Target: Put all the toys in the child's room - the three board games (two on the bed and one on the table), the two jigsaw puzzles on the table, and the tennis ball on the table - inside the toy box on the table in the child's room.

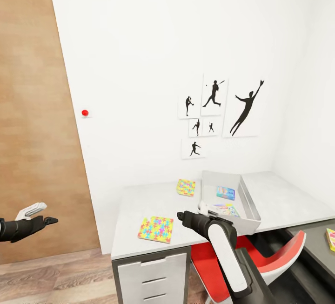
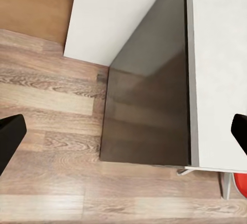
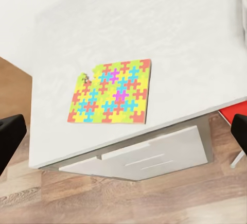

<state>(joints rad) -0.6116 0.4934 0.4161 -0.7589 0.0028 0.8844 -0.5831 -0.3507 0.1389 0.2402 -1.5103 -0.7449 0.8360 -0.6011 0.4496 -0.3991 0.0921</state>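
The toy box (image 1: 246,198) is sitting on the table (image 1: 139,201) toward the back wall, tilted so its open side is showing in the head view. Two board games are lying in it: a blue one (image 1: 225,193) further in and a paler one (image 1: 224,209) at 6 o'clock from it, close to the near wall.

One jigsaw puzzle (image 1: 156,229) (image 3: 111,92) is lying flat near the table's front edge, at 8 o'clock from the box. The second jigsaw puzzle (image 1: 186,187) is resting just beside the box's left wall, at 9 o'clock. The right gripper (image 1: 182,215) (image 3: 123,131) is hovering above the table between the near puzzle and the box, its fingers spread wide and gripping nothing. The left gripper (image 1: 50,220) (image 2: 123,134) is hanging well off to the left over the wood floor (image 2: 46,131) beside the table's dark side, likewise spread wide and empty.

A red chair (image 1: 279,260) is standing tucked under the table front. White drawers (image 1: 153,278) are showing below the near puzzle. Black silhouette pictures (image 1: 218,113) are hanging on the white wall, and a brown door (image 1: 32,108) is standing at 9 o'clock.
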